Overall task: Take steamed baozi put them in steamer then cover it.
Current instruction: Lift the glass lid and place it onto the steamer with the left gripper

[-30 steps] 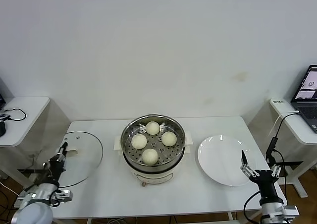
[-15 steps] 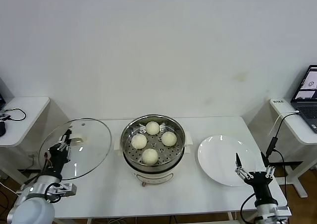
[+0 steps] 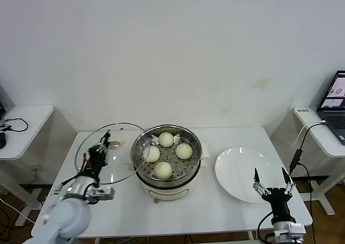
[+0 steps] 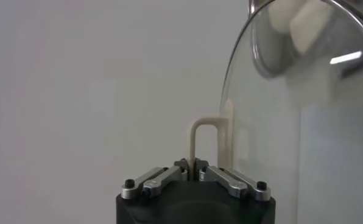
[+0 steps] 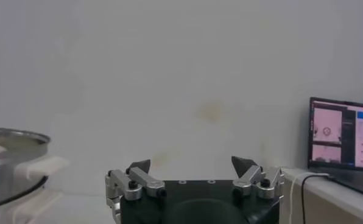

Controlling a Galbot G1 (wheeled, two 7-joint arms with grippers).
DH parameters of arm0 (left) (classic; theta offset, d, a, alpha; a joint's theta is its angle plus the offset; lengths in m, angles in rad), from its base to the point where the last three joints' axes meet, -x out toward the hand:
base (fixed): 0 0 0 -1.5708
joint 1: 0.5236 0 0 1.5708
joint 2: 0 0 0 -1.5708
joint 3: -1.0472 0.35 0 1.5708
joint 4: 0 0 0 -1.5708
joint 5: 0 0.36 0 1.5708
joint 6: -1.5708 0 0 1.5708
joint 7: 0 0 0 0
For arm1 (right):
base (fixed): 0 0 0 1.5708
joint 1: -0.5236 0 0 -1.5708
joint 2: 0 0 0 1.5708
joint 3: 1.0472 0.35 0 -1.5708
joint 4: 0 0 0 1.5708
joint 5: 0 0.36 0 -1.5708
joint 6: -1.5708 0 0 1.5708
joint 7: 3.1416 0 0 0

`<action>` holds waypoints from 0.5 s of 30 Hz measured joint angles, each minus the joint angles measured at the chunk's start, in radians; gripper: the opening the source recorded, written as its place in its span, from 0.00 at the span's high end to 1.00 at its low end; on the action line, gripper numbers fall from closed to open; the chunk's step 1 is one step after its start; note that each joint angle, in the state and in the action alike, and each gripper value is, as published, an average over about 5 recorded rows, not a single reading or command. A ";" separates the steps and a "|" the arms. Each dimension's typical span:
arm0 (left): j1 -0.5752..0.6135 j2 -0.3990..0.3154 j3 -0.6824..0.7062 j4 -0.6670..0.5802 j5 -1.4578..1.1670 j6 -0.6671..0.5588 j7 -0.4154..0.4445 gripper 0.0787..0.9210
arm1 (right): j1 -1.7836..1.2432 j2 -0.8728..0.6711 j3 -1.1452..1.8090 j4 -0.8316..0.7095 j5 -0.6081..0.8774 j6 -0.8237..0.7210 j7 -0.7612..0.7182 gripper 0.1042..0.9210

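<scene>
With all four baozi [image 3: 166,155] already sitting in the steamer [image 3: 167,163], I'm on the covering step. L gripper [image 3: 101,150] is clamped tight on the cream handle [image 4: 201,139] of the glass lid [image 3: 108,155], which hangs tilted in the air just left of the steamer, its near edge reaching the basket rim. R gripper [image 3: 269,182] idles w/ jaws wide, held well up at the front edge by the white plate [image 3: 245,174], holding nothing. Next, I reckon: carry the lid across till it's centred over the basket, level it out, lower till the rim seats all round, then let go. Tilt is the risk — an edge could catch the rim.
</scene>
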 measured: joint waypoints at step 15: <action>-0.235 -0.155 0.264 0.073 0.206 0.129 0.146 0.94 | 0.019 0.048 -0.047 -0.030 -0.102 0.004 0.023 0.12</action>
